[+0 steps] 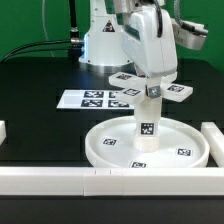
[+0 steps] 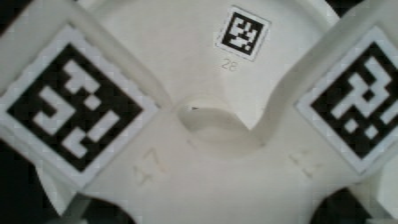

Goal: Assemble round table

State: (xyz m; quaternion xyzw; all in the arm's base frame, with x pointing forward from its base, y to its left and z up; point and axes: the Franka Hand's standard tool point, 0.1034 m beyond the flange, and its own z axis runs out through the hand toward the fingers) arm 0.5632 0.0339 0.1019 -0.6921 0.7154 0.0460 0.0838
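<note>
The round disc lies flat on the black bench, close behind the long white rail at the front edge. The short post stands upright on the middle of the disc. The cross-shaped foot lies level at the top of the post, its tagged arms spread to both sides. The pincer comes straight down onto the middle of the foot, and the arm's white body rises above it. In the exterior view the fingertips are hidden among the foot's arms, but the pincer is clamped on the foot. In the wrist view the foot fills the picture and the fingertips show at the bottom left and right. The marker board lies behind the disc, toward the exterior view's left.
</note>
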